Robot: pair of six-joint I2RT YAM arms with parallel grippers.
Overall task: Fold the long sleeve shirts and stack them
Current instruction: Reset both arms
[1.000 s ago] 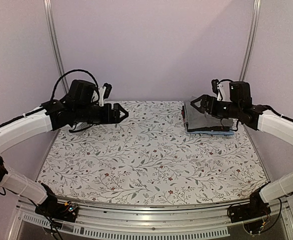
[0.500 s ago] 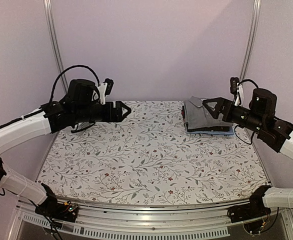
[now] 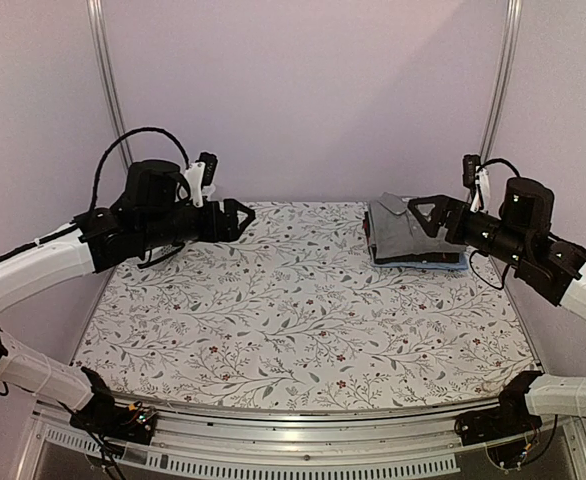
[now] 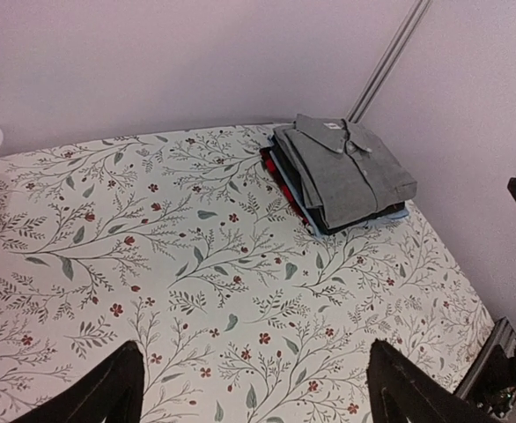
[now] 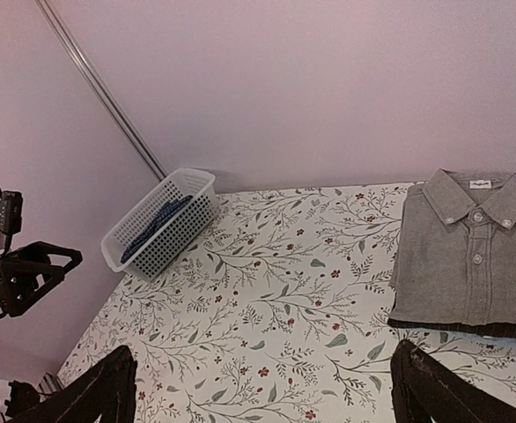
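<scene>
On the floral table (image 3: 293, 330), shirts (image 3: 409, 238) are stacked, left gripper (image 3: 243, 216) and right gripper (image 3: 419, 216) are held spread and empty; cloth (image 5: 155, 222) in the basket (image 5: 177, 236) seems due next.

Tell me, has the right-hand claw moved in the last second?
Yes. The right gripper has drawn back rightward, from near the left edge of the stack of shirts to about its middle.

Plain lilac walls (image 3: 303, 90) are enclosing a table (image 3: 303, 320) that is wearing a white cloth printed with grey-green sprigs and small red flowers. An aluminium post (image 3: 108, 90) is rising at 11 o'clock and a second post (image 3: 500, 80) at 1 o'clock, while a slotted aluminium rail (image 3: 303, 425) is running along the edge at 6 o'clock. Soft, even light is falling across the cloth, leaving only faint shadows.
</scene>
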